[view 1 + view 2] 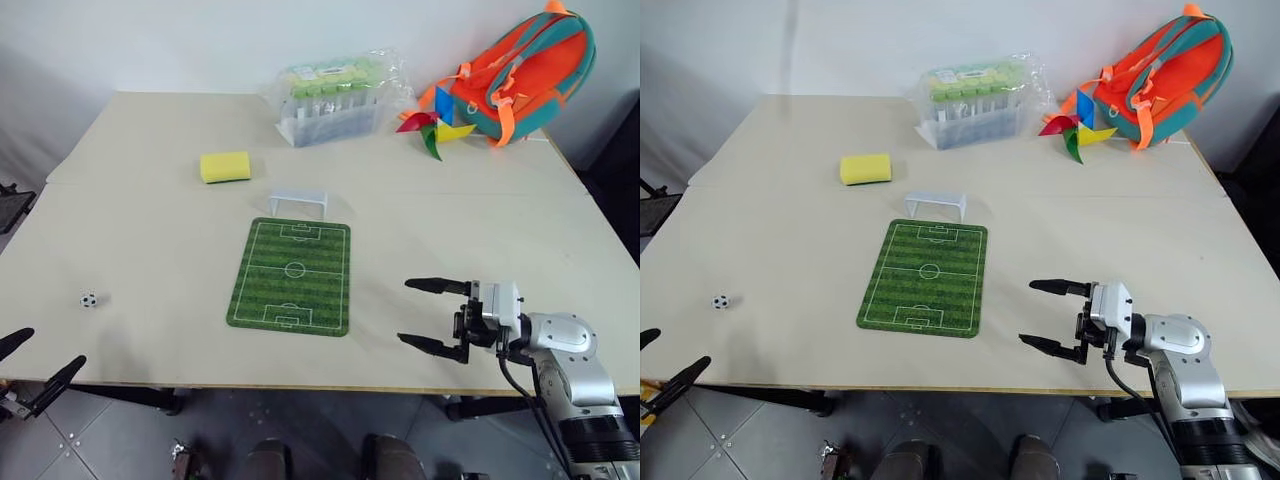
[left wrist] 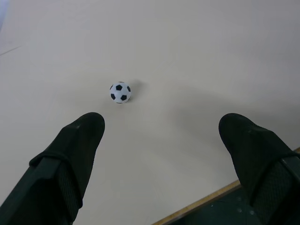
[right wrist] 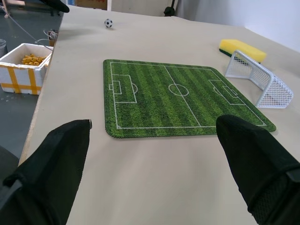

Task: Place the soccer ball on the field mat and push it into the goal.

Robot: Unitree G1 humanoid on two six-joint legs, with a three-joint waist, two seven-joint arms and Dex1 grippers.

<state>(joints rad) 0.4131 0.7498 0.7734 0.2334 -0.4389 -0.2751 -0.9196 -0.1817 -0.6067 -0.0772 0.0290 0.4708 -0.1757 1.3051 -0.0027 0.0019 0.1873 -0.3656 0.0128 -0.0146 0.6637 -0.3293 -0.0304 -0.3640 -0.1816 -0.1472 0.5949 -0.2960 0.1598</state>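
The tiny black-and-white soccer ball (image 1: 89,299) rests on the beige table near its front left edge, well to the left of the field mat (image 1: 292,276). The green mat lies flat at the table's middle. The white goal (image 1: 298,203) stands just past the mat's far short end. My left gripper (image 1: 40,358) hovers open at the front left table edge, a little short of the ball (image 2: 120,92), with nothing between its fingers. My right gripper (image 1: 405,311) is open and empty over the table to the right of the mat's near corner, pointing left toward the mat (image 3: 178,96).
A yellow sponge (image 1: 225,166) lies behind the goal to the left. A clear package of bottles (image 1: 335,100), a coloured pinwheel (image 1: 432,130) and an orange backpack (image 1: 520,75) sit along the far edge. A white box (image 3: 23,65) stands on the floor beside the table.
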